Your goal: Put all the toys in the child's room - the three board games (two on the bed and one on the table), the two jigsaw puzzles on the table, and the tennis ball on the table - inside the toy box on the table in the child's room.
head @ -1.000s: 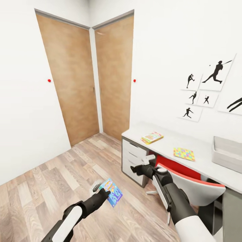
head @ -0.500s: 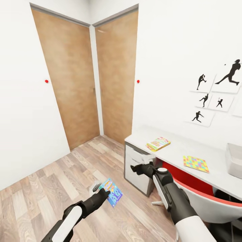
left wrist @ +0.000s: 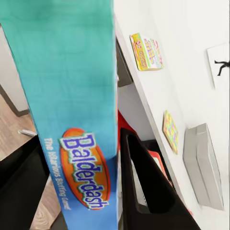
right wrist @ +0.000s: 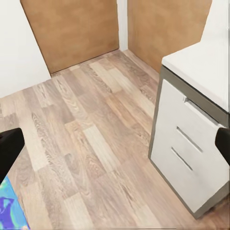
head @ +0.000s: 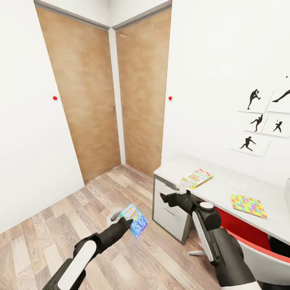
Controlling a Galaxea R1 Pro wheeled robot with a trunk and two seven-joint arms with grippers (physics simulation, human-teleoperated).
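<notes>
Left pincer [head: 128, 220] grips the blue board game [head: 135, 220] above the floor; right pincer [head: 174, 198] is open, empty. The toy box [left wrist: 203, 165] lies rightward along the tabletop [head: 225, 181].

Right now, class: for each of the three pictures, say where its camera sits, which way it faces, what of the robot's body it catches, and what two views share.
Head view: from the robot's head, facing down at the doors and desk; both arms show.
Left wrist view: on the left arm, along the left hand gripping the blue game box, toward the desk.
Right wrist view: on the right arm, over the floor and drawers; dark fingertips show.
Shared: the blue game box.
</notes>
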